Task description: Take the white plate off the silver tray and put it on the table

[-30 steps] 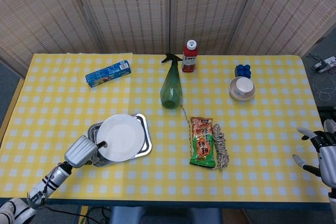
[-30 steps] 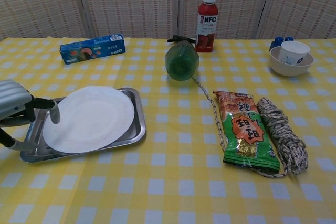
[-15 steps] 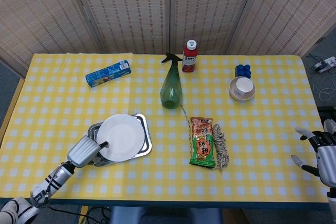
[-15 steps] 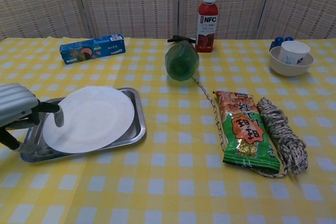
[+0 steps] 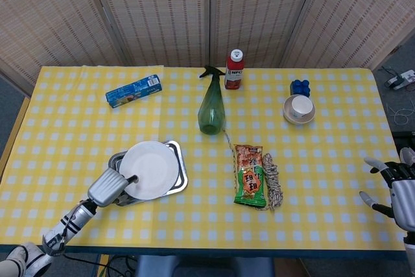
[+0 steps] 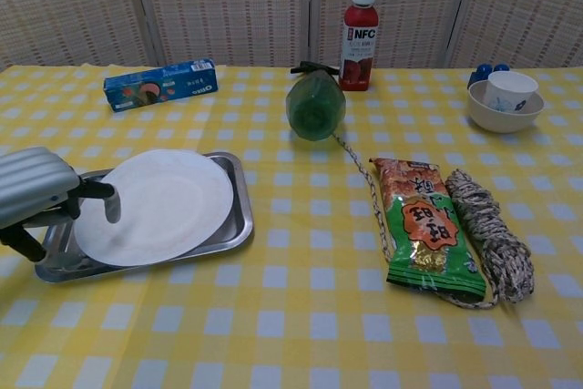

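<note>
The white plate (image 5: 150, 168) (image 6: 155, 205) lies in the silver tray (image 5: 181, 172) (image 6: 239, 216) at the front left of the table. My left hand (image 5: 110, 188) (image 6: 36, 193) is at the plate's left rim. One finger reaches over the plate's top and the others sit lower beside the tray. No firm grip on the plate shows. My right hand (image 5: 399, 189) hangs off the table's right edge with fingers spread, holding nothing.
A green spray bottle (image 5: 211, 111) lies and a red juice bottle (image 5: 235, 69) stands mid-table at the back. A snack bag (image 5: 249, 175) and a coil of rope (image 5: 272, 176) lie right of the tray. A blue box (image 5: 133, 90) and a bowl with a cup (image 5: 299, 108) sit further back.
My left hand has slid rightward, its upper finger reaching further over the plate's rim. The plate and tray have stayed put. The right hand has barely moved.
</note>
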Controlling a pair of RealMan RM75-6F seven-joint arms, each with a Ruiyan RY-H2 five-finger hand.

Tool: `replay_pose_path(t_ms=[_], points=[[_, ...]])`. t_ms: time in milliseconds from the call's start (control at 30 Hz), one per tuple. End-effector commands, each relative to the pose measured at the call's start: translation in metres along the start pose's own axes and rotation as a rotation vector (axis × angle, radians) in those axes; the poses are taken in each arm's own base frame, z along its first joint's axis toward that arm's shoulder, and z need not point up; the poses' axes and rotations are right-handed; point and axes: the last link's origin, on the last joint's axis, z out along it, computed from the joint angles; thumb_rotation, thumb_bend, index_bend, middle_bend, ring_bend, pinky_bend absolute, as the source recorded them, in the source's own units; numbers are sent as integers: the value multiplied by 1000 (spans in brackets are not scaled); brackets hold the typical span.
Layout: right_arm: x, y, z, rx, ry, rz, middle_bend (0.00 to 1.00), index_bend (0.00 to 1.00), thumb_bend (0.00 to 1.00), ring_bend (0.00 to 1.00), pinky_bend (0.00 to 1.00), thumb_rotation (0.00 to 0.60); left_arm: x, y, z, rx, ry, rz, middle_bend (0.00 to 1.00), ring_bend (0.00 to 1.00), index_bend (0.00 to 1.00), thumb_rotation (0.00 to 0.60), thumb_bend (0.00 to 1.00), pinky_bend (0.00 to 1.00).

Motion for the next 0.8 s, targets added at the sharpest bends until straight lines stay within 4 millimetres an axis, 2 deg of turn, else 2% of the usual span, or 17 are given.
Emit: replay_pose_path(t_ms=[33, 433, 800], points=[[0, 0, 0, 1, 0, 0, 430, 265, 121, 298, 277, 600, 0, 1, 2, 0, 5, 3, 1000, 1000, 509, 600, 105, 1000], [0, 1, 0, 0, -2, 3, 430, 265, 121, 298, 276, 600, -1, 2, 7, 4, 50, -37, 1000, 1000, 522, 600, 103, 1000], [-1, 1, 1, 1, -6, 2, 430, 265, 121, 298, 276, 600, -4, 1, 8, 0, 112, -166, 1000, 1000, 525, 600, 97, 1000]])
